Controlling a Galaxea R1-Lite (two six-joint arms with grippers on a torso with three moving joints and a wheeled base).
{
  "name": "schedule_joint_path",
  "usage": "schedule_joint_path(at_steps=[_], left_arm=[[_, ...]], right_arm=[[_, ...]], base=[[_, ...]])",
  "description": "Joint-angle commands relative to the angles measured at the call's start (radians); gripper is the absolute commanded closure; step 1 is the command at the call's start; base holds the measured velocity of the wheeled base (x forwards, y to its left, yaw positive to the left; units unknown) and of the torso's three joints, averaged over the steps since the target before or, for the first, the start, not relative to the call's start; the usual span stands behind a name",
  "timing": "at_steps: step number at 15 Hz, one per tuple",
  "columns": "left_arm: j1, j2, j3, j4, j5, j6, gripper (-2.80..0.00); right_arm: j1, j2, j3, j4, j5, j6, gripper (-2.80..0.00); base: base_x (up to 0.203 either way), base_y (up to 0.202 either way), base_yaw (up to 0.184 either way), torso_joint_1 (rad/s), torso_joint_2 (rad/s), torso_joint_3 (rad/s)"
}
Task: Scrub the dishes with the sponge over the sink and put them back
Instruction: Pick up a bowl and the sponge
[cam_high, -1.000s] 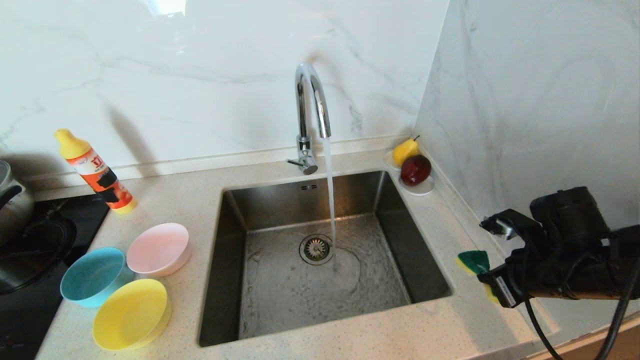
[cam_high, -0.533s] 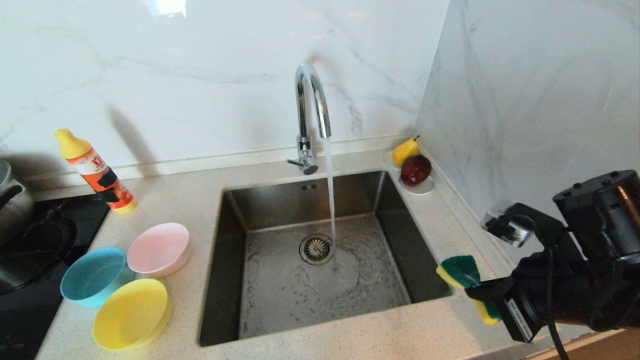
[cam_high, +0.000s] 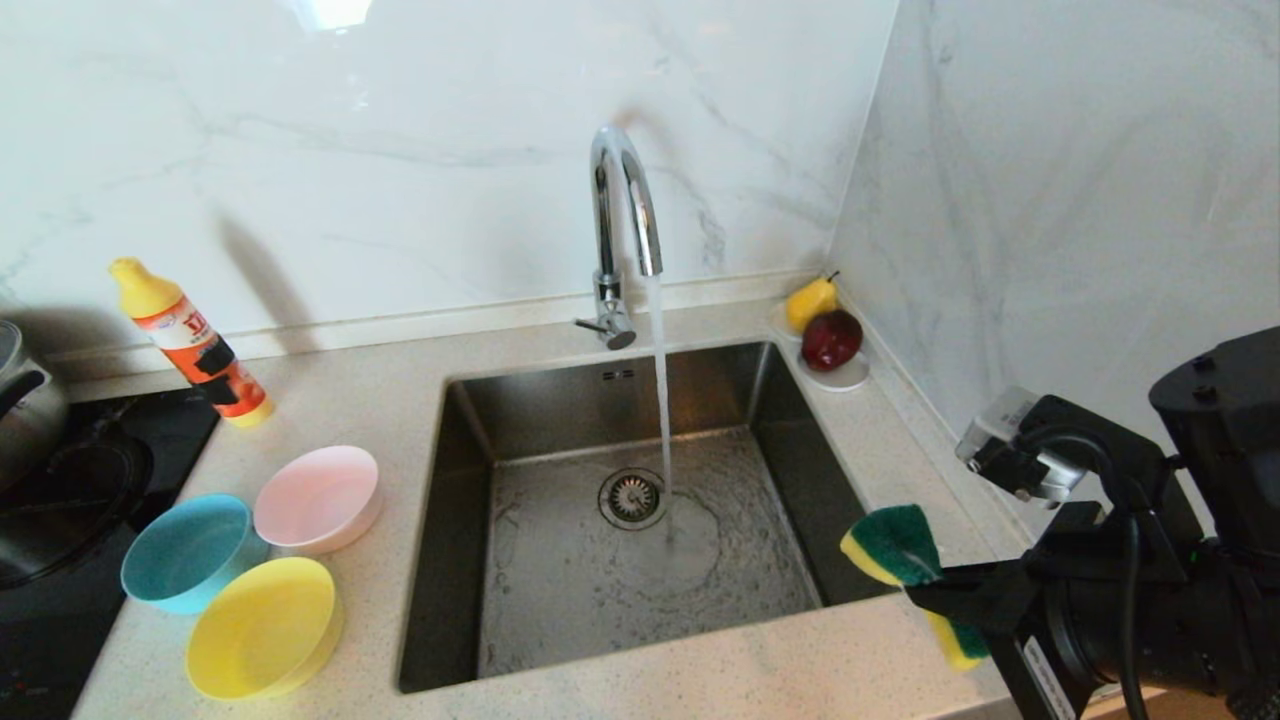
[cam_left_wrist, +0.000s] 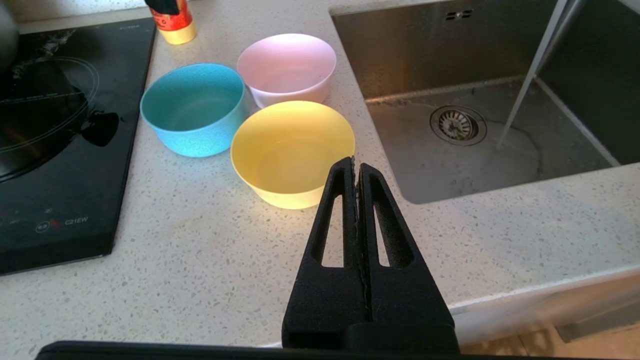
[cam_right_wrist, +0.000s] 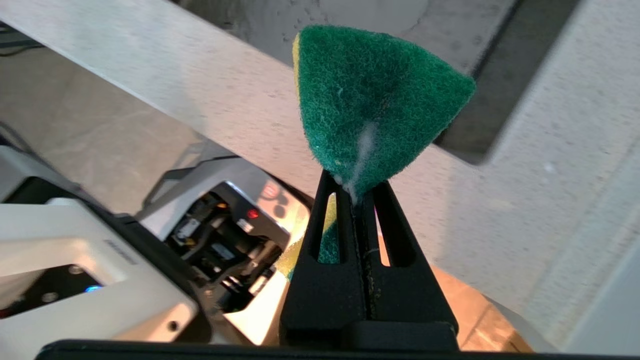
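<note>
Gripping: my right end effector (cam_high: 945, 597) pinches the sponge (cam_high: 893, 545) beside the sink (cam_high: 470, 420), hiding its middle.
Left end effector (cam_left_wrist: 356, 167): closed, empty, unseen from my head view.

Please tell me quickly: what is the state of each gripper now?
Left gripper: shut, holding nothing, above the counter near the yellow bowl.
Right gripper: shut on the sponge.

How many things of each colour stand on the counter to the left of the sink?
Pink bowl: 1
Blue bowl: 1
Yellow bowl: 1
Orange detergent bottle with yellow cap: 1
Total: 4
</note>
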Motion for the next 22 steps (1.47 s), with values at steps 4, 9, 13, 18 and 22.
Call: schedule_joint_path(at_steps=[4, 9, 13, 18, 22], left_arm=[[0.0, 0.001, 0.017, 0.001, -0.002, 0.0, 0.0], [0.0, 0.001, 0.017, 0.004, 0.0, 0.009, 0.0], [0.0, 0.001, 0.017, 0.004, 0.0, 0.006, 0.0], [0.0, 0.008, -0.029, 0.006, 0.023, -0.021, 0.0], [0.001, 0.146, -0.367, 0.094, 0.072, -0.045, 0.0]], right_arm=[[0.027, 0.056, -0.062, 0.011, -0.002, 0.019, 0.0], [0.028, 0.129, -0.113, 0.009, -0.002, 0.065, 0.0], [0.043, 0.177, -0.16, 0.038, 0.005, 0.08, 0.0], [0.054, 0.191, -0.176, 0.064, -0.003, 0.091, 0.0], [0.054, 0.207, -0.195, 0.069, 0.001, 0.094, 0.0]], base=[[0.0, 0.0, 0.0, 0.0, 0.0, 0.0], [0.0, 0.0, 0.0, 0.0, 0.0, 0.0], [0.0, 0.0, 0.0, 0.0, 0.0, 0.0], [0.0, 0.0, 0.0, 0.0, 0.0, 0.0], [0.0, 0.0, 0.0, 0.0, 0.0, 0.0]])
